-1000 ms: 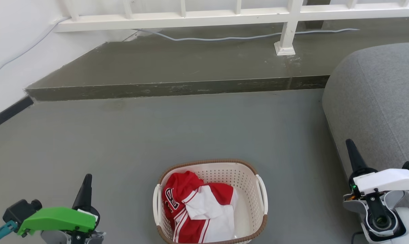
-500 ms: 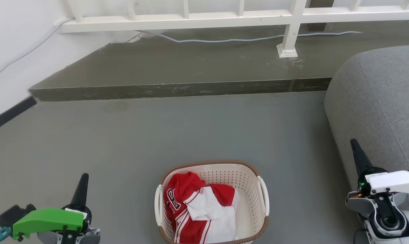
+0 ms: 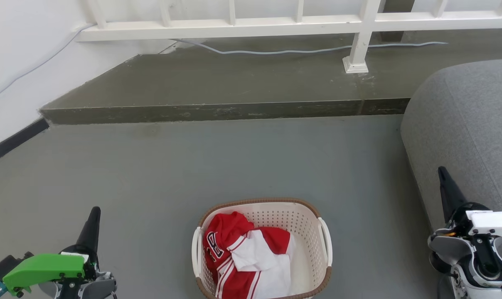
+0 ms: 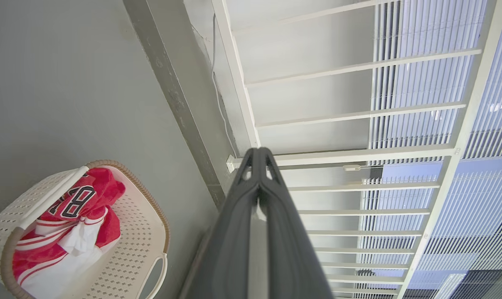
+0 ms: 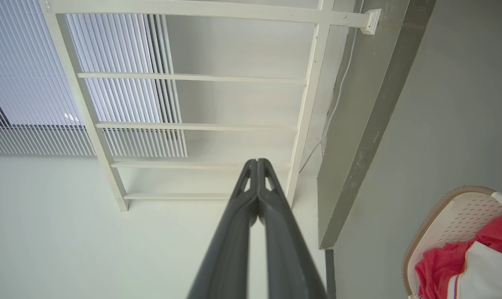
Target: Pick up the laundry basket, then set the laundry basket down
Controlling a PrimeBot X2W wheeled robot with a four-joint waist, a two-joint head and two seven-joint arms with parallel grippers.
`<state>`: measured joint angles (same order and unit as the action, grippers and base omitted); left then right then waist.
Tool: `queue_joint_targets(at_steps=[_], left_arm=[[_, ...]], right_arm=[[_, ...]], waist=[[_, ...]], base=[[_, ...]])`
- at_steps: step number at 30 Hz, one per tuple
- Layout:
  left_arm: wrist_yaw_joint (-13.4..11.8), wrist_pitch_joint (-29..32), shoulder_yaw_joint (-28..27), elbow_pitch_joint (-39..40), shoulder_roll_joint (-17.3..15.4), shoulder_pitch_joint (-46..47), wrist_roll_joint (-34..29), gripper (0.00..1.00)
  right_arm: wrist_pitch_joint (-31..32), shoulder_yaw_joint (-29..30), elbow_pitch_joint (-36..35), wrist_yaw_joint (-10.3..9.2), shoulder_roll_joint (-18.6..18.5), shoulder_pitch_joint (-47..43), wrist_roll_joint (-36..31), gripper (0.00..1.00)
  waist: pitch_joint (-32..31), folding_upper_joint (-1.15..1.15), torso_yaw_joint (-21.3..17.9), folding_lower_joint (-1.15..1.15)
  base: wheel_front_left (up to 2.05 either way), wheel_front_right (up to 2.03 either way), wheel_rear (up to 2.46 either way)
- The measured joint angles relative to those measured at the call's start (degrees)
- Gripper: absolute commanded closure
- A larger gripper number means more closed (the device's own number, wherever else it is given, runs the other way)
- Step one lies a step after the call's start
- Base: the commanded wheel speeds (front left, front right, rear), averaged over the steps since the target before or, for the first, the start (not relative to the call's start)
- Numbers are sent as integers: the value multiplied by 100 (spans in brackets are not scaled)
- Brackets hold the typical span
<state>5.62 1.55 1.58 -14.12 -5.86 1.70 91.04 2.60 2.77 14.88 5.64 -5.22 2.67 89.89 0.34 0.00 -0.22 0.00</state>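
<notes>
The laundry basket (image 3: 301,220) stands on the grey floor (image 3: 234,166) between the two hands, well apart from the left hand (image 3: 94,212) and from the right hand (image 3: 443,174), with a red and white shirt (image 3: 242,253) inside it. Both hands are fully closed and they grip nothing. A grey sofa (image 3: 463,124) is close on the outer side of the right hand.

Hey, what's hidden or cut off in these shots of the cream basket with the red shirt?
Head view: near rim of the cream-white perforated plastic laundry basket, cut off by the bottom edge.
Head view: basket floor, mostly covered by the crumpled red-and-white jersey.
Right wrist view: most of the basket, past the right edge.
</notes>
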Motion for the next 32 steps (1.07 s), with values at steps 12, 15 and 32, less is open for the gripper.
queue_joint_targets(at_steps=[12, 15, 32], left_arm=[[93, 101, -147, -59, 78, 70, 450, 100], [93, 101, -147, -69, 78, 70, 450, 100], [100, 119, -153, -138, 80, 73, 450, 100]], right_arm=[[98, 154, 47, 89, 77, 37, 464, 100], [98, 155, 54, 89, 78, 37, 464, 100], [99, 170, 87, 90, 79, 41, 464, 100]], waist=[[-16, 0, 22, 0], [-16, 0, 22, 0], [-18, 0, 21, 0]], base=[[0, 0, 0], [0, 0, 0], [0, 0, 0]])
